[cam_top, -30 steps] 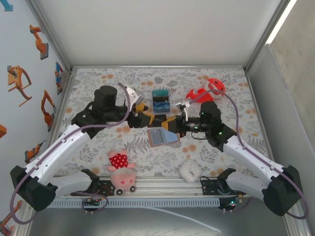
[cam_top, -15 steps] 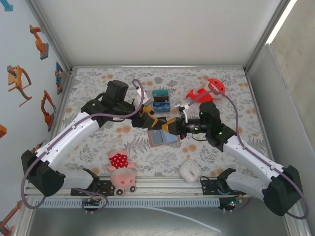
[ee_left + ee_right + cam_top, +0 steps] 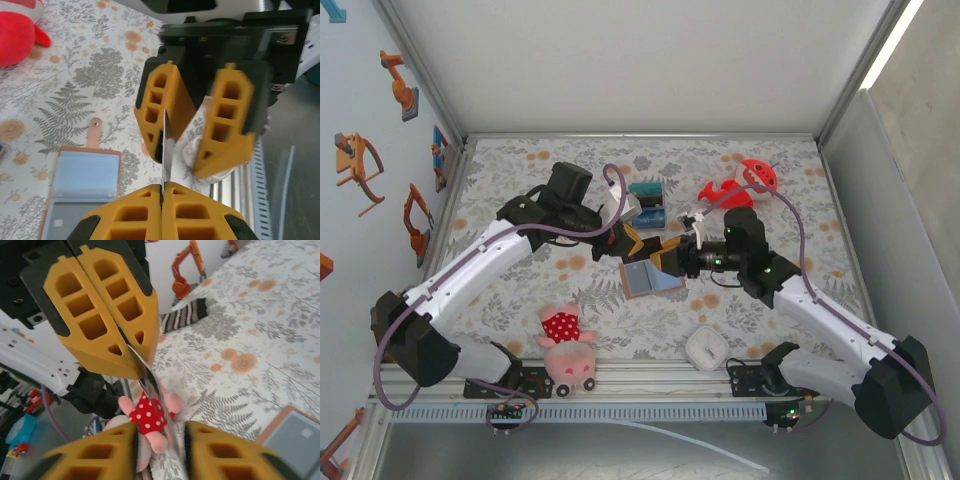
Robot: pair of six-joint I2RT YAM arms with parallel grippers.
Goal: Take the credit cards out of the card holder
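Note:
The card holder (image 3: 651, 279) lies open on the floral mat, tan leather with blue-grey lining, also seen in the left wrist view (image 3: 82, 185). Just above it my two grippers meet tip to tip. My left gripper (image 3: 635, 240) is shut on a thin credit card (image 3: 163, 145) seen edge-on, held off the table. My right gripper (image 3: 666, 256) is open, and its orange fingers (image 3: 227, 122) stand either side of the same card (image 3: 152, 385) with a gap on one side only. Whether other cards sit in the card holder is hidden.
A teal-black-blue striped box (image 3: 647, 203) stands just behind the grippers. A red plush toy (image 3: 745, 182) sits at the back right. A pink plush pig (image 3: 565, 345) and a small white clock (image 3: 705, 347) lie near the front rail.
My left arm has swung right, and its gripper has come up to the right gripper's fingertips above the card holder. The right arm has barely moved.

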